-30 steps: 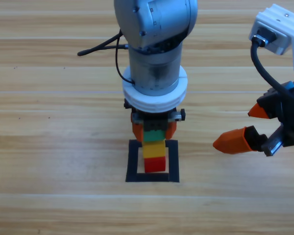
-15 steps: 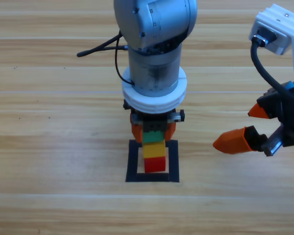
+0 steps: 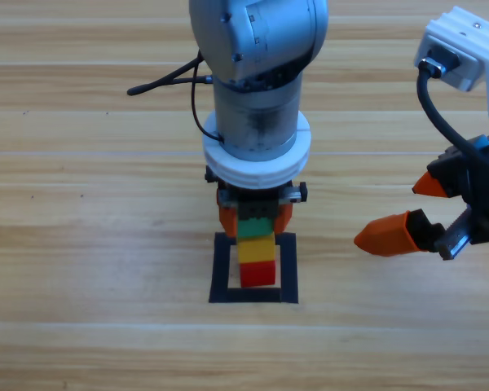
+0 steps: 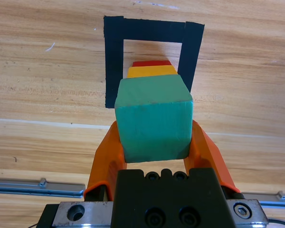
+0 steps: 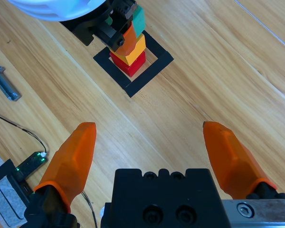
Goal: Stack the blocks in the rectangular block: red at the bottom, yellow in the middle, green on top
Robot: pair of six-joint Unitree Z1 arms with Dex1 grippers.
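The wooden table [image 3: 81, 244] fills the high view, its planks running side to side, and the left arm [image 3: 257, 90] comes down from the far edge over its middle, a black cable [image 3: 167, 80] trailing off behind it towards the left. The right arm [image 3: 464, 49] waits near the table's right edge, its right gripper [image 3: 407, 212] hanging above bare wood with the two orange jaws spread wide apart and nothing between them. Near the middle of the table, somewhat towards the near edge, lies the rectangular block [image 3: 222, 269], a square outline of black tape with wood showing inside. Within that outline stands a column of three cubes: the red cube [image 3: 257, 274] on the table, the yellow cube [image 3: 256, 248] on top of it, and the green cube [image 4: 154, 118] on top of the yellow one. The left gripper [image 4: 154, 137] sits at the top of the column with its jaws pressed against two opposite sides of the green cube, pinching it while it rests on the yellow cube
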